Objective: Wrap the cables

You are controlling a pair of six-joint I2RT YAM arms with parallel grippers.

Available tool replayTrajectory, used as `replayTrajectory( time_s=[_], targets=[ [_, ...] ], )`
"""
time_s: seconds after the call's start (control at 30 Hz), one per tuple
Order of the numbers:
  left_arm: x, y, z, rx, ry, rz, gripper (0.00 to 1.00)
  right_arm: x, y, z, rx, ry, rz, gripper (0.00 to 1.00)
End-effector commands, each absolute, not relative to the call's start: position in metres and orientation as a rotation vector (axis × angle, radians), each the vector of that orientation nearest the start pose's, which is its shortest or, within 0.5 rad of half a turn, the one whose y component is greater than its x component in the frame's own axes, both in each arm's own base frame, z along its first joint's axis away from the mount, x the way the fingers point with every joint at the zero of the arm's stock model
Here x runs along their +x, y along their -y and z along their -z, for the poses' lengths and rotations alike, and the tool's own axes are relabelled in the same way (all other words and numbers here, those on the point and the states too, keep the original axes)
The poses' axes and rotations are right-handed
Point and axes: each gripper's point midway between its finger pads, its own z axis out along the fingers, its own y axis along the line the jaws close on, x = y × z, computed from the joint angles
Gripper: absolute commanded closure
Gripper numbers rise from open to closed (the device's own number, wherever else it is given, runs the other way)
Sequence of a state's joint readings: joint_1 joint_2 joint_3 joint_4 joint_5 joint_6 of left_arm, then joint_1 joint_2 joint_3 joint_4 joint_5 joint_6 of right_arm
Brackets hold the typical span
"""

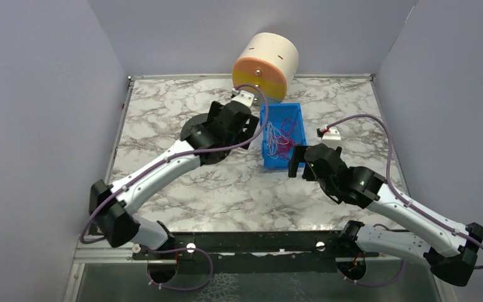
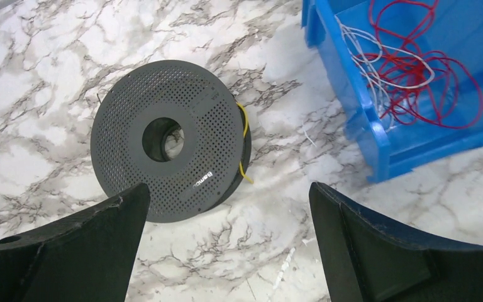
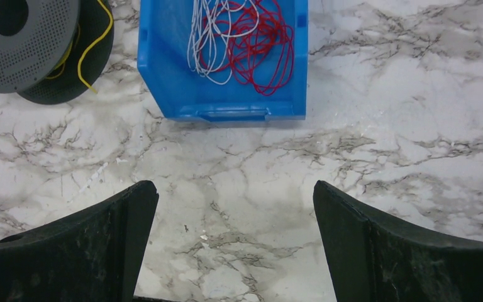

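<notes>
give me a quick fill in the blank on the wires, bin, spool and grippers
1. The red wires and white wires lie inside the ____ bin.
2. The wire on the spool is ____.
3. The left gripper and right gripper are both ____.

Missing words: blue; yellow; open

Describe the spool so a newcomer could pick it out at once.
On the marble table, look left of the blue bin. The spool lies flat there: a dark grey perforated disc with a central hole, the only thing carrying yellow wire.
</notes>
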State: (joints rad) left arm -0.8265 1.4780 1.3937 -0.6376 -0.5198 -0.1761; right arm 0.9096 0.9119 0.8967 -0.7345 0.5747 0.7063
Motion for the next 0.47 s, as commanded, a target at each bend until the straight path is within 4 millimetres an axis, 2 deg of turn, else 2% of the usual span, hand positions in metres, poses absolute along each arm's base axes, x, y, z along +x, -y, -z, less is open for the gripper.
replayTrajectory(
  time_s=[0.0, 0.07, 0.23, 0.33, 0.43],
  targets=[
    [0.296, 0.235, -0.267, 0.467, -2.023, 0.202, 0.01, 0.227, -0.147, -0.220, 0.051, -2.099, -0.164, 0.01],
    [0.284, 0.232, -0.284, 0.476, -1.945, 0.283, 0.01, 0.230, -0.147, -0.226, 0.014, -2.074, -0.158, 0.00],
    [0.258, 0.206, -0.323, 0.391, -1.699, 0.413, 0.01, 0.232, -0.147, -0.238, -0.042, -2.039, -0.154, 0.00],
    [0.246, 0.195, -0.332, 0.361, -1.601, 0.456, 0.01, 0.228, -0.156, -0.237, -0.161, -2.041, -0.187, 0.00],
    [0.240, 0.187, -0.331, 0.337, -1.567, 0.472, 0.01, 0.231, -0.155, -0.242, -0.107, -2.015, -0.200, 0.00]
  ],
)
